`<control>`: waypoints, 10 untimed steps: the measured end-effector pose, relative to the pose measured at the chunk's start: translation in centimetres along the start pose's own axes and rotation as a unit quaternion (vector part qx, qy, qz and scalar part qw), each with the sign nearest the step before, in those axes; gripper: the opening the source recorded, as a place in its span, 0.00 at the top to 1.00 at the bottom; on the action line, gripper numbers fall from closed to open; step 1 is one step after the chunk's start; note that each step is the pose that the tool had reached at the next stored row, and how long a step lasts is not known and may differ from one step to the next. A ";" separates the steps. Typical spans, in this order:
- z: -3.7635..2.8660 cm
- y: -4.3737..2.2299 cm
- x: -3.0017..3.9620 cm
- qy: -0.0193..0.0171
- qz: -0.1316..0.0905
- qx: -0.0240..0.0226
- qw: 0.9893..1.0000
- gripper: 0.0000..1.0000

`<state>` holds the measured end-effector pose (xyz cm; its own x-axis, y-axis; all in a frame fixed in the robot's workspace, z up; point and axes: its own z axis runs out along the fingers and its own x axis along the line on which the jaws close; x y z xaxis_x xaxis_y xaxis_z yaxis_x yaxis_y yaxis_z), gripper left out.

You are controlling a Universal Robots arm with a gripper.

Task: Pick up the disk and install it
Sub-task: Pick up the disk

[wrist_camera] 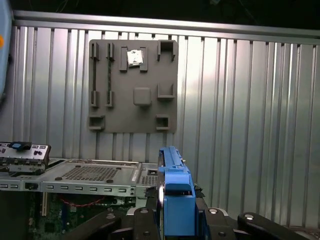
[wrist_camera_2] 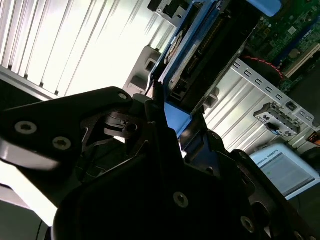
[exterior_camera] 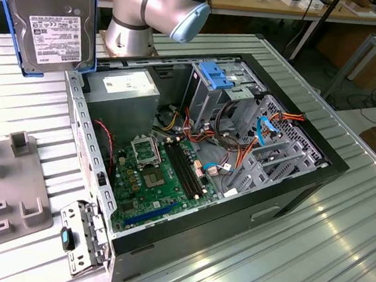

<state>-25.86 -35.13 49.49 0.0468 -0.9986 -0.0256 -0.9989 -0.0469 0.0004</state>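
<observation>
The disk (exterior_camera: pixel 49 24), a grey metal drive with a white label inside a blue carrier rail, hangs in the air at the exterior view's upper left, above the table and beside the open computer case (exterior_camera: pixel 283 190). In the second wrist view my gripper (wrist_camera_2: pixel 172 125) is shut on the disk (wrist_camera_2: pixel 200 50) at its blue rail. The first wrist view looks along the disk's blue edge (wrist_camera: pixel 175 200), clamped between my black fingers (wrist_camera: pixel 145 215). A drive cage (exterior_camera: pixel 212 93) with a blue latch stands at the back of the case.
The arm's base (exterior_camera: pixel 128 35) stands behind the case. A grey fixture plate (exterior_camera: pixel 4 183) with slots lies on the ribbed metal table (exterior_camera: pixel 336 262) at the exterior view's left, also seen as the fixture plate (wrist_camera: pixel 132 85). Motherboard (exterior_camera: pixel 158 171) and loose cables (exterior_camera: pixel 241 146) fill the case.
</observation>
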 end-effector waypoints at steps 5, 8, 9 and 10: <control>-0.01 -3.78 0.18 0.000 0.000 0.000 1.000 0.63; -0.01 -4.58 0.21 0.000 0.000 0.000 1.000 0.63; -0.01 -4.81 0.23 0.000 0.000 0.000 1.000 0.63; -0.01 -5.11 0.24 0.000 0.000 0.000 1.000 0.63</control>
<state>-20.74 -35.13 49.49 0.0468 -0.9986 -0.0255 -0.9989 -0.0468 0.0005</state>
